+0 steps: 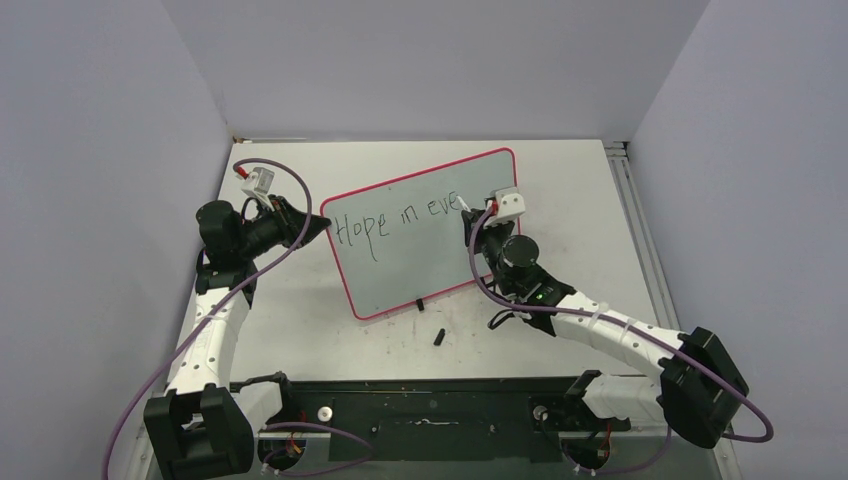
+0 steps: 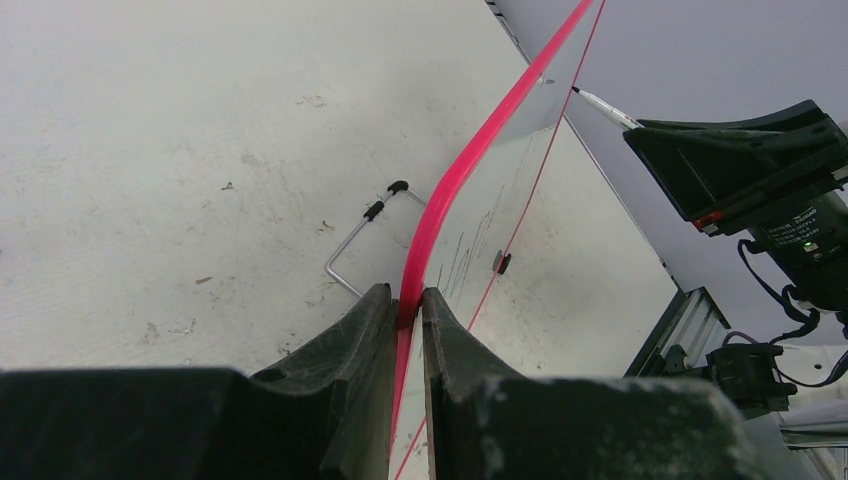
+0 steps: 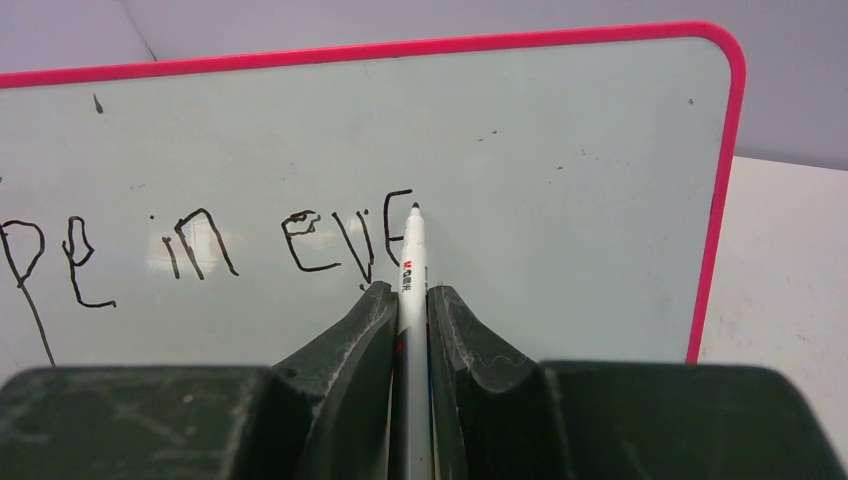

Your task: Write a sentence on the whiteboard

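The left gripper's (image 2: 408, 300) jaws are closed narrow on the red rim of the board (image 2: 470, 160). They pinch its edge so that the rim rises from between the fingertips and curves off to the upper right. The board stands nearly upright, leaning back. Its writing face lies to the right of these jaws and its back to the left. Behind it, just left of the jaws, a bent wire stand (image 2: 360, 235) with black tips reaches down to the table (image 2: 150, 150).

The right gripper's (image 3: 410, 290) jaws are shut on a white pen (image 3: 410, 255). Its barrel runs out between the two fingers and points forward. The black tip sits just ahead of the fingertips and is just off the board (image 3: 560, 200), near the last letter.

The sentence (image 3: 200, 245) is in black marker and stretches away to the left of these jaws. In the right wrist view it reads "pe in eve", with the last letter partly covered by the pen. The surface to the right of the jaws is bare up to the rounded red corner.

From above, the left gripper (image 1: 322, 226) holds the board's (image 1: 420, 260) left edge, and the right gripper (image 1: 470, 215) faces its upper right part. The sentence (image 1: 395, 222) lies between the two and reads "Hope in eve". Nearer the arm bases than either pair of jaws, a small black thing (image 1: 439, 336) lies on the table (image 1: 300, 330), just clear of the board's lower rim. I cannot tell what it is.
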